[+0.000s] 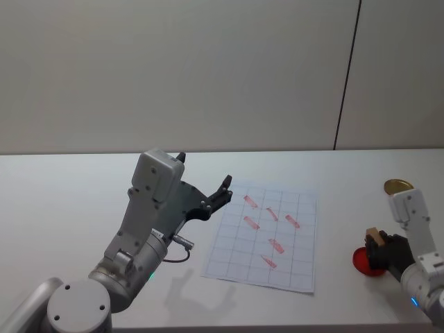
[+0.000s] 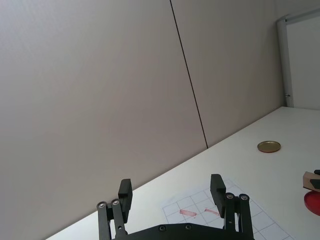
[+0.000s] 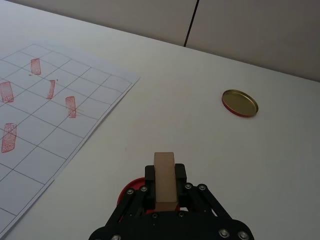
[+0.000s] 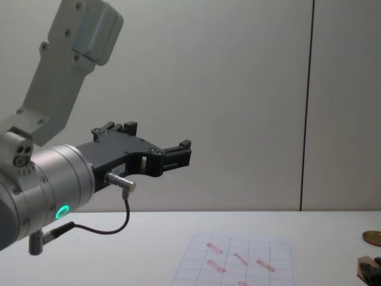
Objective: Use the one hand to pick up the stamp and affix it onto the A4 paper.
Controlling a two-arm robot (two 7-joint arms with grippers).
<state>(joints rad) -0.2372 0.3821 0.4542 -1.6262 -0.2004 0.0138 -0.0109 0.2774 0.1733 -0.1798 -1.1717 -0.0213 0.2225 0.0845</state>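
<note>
Stamp, a tan wooden block [image 3: 164,179], stood upright, clamped in the black right gripper [image 3: 165,196], with the gridded white paper [image 3: 47,125] toward the robot's left.

Even, diffuse overhead light; scene bright, no glare. Left arm [image 1: 149,229] throws a soft faint shadow on the white table [image 1: 83,201] beside the A4 paper [image 1: 267,236]. Views sharp; left gripper [image 4: 156,156] crisp against the wall [image 4: 238,89].
</note>
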